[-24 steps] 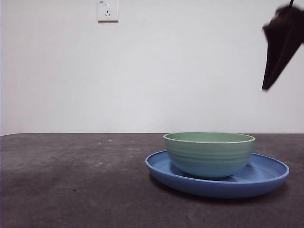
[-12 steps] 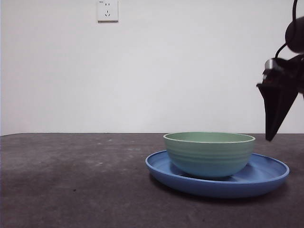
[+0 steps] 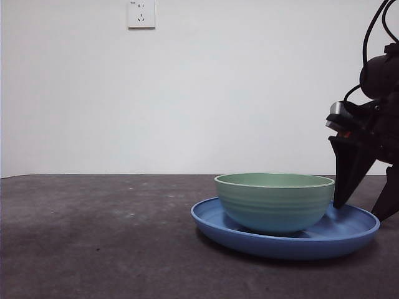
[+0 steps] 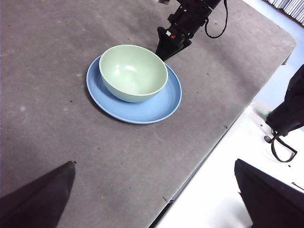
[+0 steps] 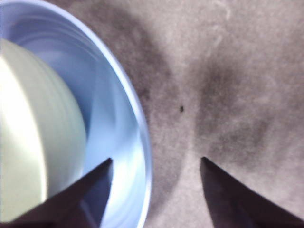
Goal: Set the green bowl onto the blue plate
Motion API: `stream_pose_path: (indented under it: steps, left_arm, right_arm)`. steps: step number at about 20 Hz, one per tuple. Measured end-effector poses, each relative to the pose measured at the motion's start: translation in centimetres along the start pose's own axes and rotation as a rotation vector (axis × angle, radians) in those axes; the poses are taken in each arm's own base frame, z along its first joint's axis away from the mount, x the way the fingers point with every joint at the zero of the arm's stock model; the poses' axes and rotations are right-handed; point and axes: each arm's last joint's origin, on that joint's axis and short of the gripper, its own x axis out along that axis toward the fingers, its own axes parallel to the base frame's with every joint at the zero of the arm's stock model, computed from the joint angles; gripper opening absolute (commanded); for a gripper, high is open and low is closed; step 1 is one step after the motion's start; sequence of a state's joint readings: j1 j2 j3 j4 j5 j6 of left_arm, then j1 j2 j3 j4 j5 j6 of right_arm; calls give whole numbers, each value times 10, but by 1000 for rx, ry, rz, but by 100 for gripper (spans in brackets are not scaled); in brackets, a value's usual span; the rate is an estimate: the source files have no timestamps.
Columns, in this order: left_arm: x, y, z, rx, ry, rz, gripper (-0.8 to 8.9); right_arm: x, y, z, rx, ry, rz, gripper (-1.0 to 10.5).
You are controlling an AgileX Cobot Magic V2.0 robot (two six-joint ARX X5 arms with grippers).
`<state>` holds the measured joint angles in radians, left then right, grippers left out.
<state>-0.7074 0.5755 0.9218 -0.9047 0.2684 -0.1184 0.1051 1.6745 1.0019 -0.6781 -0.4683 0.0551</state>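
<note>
The bowl [image 3: 274,201] was seen seated upright inside the plate [image 3: 349,235], a little off the plate's centre, on the grey table [image 3: 93,237]. The right gripper [image 3: 366,207] was held low at the plate's edge, just beside the bowl without touching it. Its jaws were spread apart and held nothing: in the right wrist view one jaw was placed over the plate's inner slope [image 5: 121,156] and the other over bare table, so that the rim was straddled. The left gripper [image 4: 156,199] was kept high and well away, its jaws also parted and empty. A wall socket [image 3: 141,14] was mounted on the white wall behind.
</note>
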Motion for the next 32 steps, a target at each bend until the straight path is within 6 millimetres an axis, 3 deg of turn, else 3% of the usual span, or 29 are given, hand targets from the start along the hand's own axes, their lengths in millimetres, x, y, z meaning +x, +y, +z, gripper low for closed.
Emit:
stream_pose_path:
  steps: [3,7,18,32]
  left_arm:
    - [0,0,0,0,0,0,563]
    - [0,0,0,0,0,0,563]
    - [0,0,0,0,0,0,563]
    - [0,0,0,0,0,0,563]
  right_arm:
    - [8,0,0,-9,23,2,203]
    - [14,4,0,-40,40,6,14]
    - [6,13,8,-48,45,29,9]
    - [13,93,26,-135,-18,187,9]
